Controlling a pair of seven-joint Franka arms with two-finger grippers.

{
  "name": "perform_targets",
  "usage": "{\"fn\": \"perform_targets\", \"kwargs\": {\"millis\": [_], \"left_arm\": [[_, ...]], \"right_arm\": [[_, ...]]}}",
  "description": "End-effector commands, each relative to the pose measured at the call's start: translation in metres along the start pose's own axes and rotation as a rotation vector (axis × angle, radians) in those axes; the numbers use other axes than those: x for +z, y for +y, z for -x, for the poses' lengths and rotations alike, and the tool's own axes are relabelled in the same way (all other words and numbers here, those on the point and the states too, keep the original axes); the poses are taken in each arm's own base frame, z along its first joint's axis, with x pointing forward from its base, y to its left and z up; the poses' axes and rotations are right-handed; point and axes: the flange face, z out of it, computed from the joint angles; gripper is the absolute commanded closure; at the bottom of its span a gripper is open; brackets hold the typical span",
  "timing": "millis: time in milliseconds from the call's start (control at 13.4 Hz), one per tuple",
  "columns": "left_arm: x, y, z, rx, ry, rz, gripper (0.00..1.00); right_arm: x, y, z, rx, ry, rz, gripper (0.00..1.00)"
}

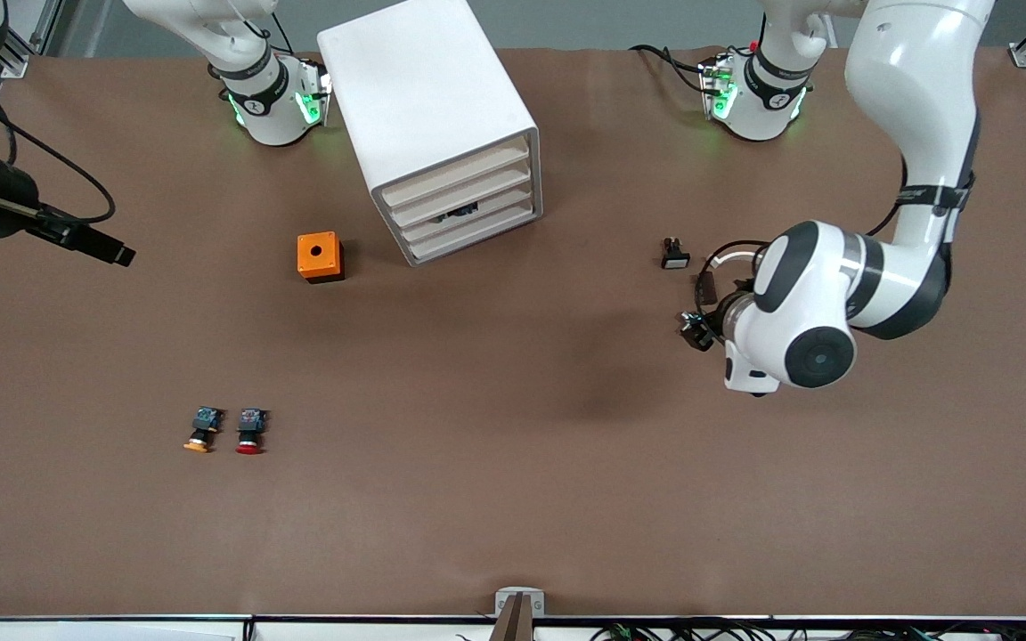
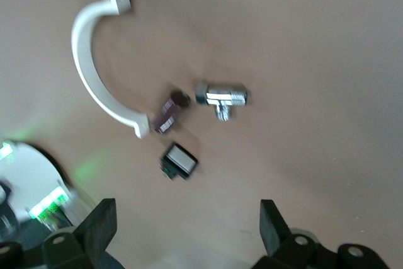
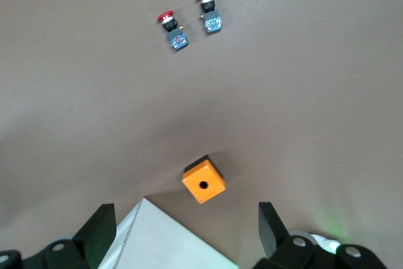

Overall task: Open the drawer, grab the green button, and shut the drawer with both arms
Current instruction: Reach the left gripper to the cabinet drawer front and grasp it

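White cabinet (image 1: 442, 125) is sitting with its drawer (image 1: 461, 212) shut, green button unseen. Left gripper (image 2: 186, 228) is hovering wide over small parts; right gripper (image 3: 182, 234), wide too, is hanging near the orange box (image 3: 203, 184). A skewed pull risks dragging the cabinet.

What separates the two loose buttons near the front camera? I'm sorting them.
The cap colour: one button has an orange cap; the other has a red one of similar shape and size. The orange-capped one lies nearer the right arm's end. Both lie on their sides, caps toward the camera, with blue-grey rear blocks.
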Motion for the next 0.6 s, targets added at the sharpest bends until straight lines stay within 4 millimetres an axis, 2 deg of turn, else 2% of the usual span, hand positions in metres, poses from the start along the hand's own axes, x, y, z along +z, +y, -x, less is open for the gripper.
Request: {"fn": "perform_targets", "kwargs": {"millis": [0, 149, 298, 447, 521], "left_arm": [[0.038, 0.027, 0.0, -0.198, -0.079, -0.051, 0.0], [0.071, 0.047, 0.018, -0.31, -0.104, -0.107, 0.0], [0.102, 0.071, 0.057, -0.405, -0.185, -0.151, 0.0], [0.122, 0.083, 0.069, -0.539, -0.3, -0.188, 0.0], [0.13, 0.091, 0.081, -0.565, -0.367, -0.204, 0.01]], "right_arm": [[-0.008, -0.008, 0.009, 0.05, -0.002, -0.028, 0.0], [-0.007, -0.014, 0.014, 0.103, -0.013, -0.026, 0.0], [-0.006, -0.024, 0.019, 0.153, -0.023, -0.034, 0.0], [-0.005, -0.036, 0.027, 0.227, -0.039, -0.054, 0.0], [-0.004, -0.039, 0.028, 0.274, -0.051, -0.064, 0.0]]}}
